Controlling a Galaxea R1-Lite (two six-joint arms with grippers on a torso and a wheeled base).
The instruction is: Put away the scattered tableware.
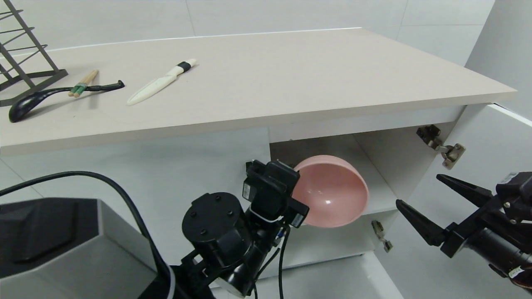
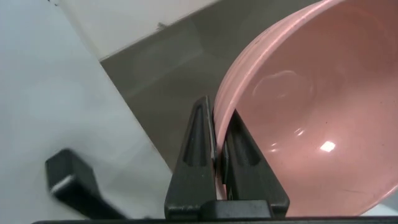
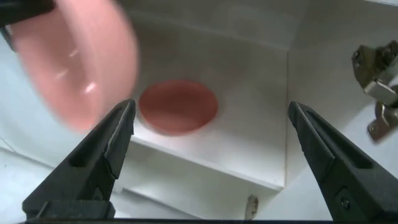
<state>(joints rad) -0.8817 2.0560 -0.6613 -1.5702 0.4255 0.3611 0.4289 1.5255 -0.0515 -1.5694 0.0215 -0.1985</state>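
Note:
My left gripper (image 2: 217, 149) is shut on the rim of a pink bowl (image 1: 332, 193), holding it tilted at the mouth of the open cabinet, above the shelf (image 1: 380, 203). The rim runs between the two fingers in the left wrist view. A second, darker pink bowl (image 3: 178, 106) sits upright on the shelf inside. To the right of the cabinet opening my right gripper (image 1: 416, 189) hangs open and empty. On the countertop (image 1: 316, 70) lie a black spoon (image 1: 37, 97), a pair of chopsticks (image 1: 83, 83) and a white knife (image 1: 160, 81).
The cabinet door (image 1: 490, 145) stands swung open on the right, close behind my right gripper, with metal hinges (image 1: 442, 145) on the frame. A dark wire rack (image 1: 25, 54) stands at the counter's far left. The left cabinet door (image 1: 145, 182) is closed.

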